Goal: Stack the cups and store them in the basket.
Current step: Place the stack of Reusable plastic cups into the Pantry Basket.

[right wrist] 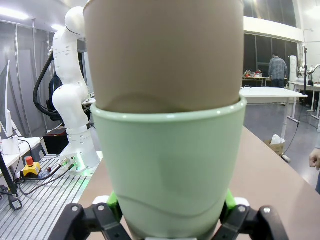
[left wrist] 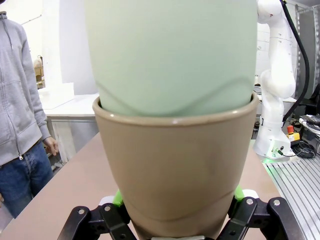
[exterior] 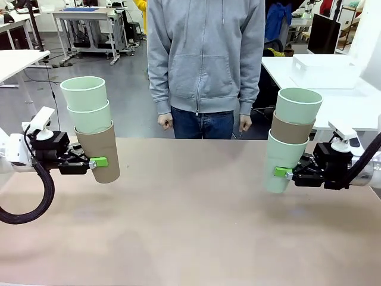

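My left gripper (exterior: 100,162) is shut on a tan cup (exterior: 100,148) that carries two mint cups (exterior: 86,104) nested in it, held tilted above the table's left side. In the left wrist view the fingers (left wrist: 116,199) clamp the tan cup (left wrist: 175,160) low on its wall. Over the right side, my right gripper (exterior: 281,171) is shut on a mint cup (exterior: 283,154) holding a tan cup (exterior: 292,128) and another mint cup (exterior: 297,104). The right wrist view shows that bottom mint cup (right wrist: 170,160) between the pads (right wrist: 229,200). A white bin (exterior: 324,70), seemingly the basket, lies on a side table at the back right.
The brown table (exterior: 190,220) spreads bare below both stacks. A person in a grey hoodie (exterior: 205,53) stands at the far edge, hands (exterior: 165,122) hanging at their sides. White tables stand at the back left and right.
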You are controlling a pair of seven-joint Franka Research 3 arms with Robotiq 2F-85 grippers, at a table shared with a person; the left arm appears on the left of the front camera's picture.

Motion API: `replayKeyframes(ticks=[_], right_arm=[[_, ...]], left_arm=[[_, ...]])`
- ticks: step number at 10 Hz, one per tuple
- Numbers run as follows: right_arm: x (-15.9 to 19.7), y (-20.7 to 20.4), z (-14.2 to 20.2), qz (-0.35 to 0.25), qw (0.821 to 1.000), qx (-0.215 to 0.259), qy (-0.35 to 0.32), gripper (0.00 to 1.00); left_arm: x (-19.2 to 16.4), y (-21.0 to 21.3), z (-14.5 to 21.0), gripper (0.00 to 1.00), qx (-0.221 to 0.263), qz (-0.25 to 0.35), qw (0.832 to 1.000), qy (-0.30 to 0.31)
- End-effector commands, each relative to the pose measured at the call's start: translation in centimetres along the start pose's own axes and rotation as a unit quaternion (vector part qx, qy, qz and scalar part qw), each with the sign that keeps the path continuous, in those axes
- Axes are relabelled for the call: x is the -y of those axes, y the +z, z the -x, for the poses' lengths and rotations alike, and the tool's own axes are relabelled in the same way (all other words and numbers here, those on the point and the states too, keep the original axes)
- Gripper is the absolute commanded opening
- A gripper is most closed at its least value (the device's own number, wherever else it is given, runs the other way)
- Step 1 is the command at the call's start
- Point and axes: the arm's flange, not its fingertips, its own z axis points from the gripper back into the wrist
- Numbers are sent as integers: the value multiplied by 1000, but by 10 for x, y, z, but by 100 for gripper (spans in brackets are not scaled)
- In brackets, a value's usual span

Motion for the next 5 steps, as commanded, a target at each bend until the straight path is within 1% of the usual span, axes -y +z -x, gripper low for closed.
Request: replayKeyframes(ticks=[1,5], right_arm=[[0,-1,-3,0,1000,2,7,85],[0,-1,-3,0,1000,2,7,85]], left_arm=[[1,-1,-4,85,2,2,1000,-6],[1,-1,-4,85,2,2,1000,-6]])
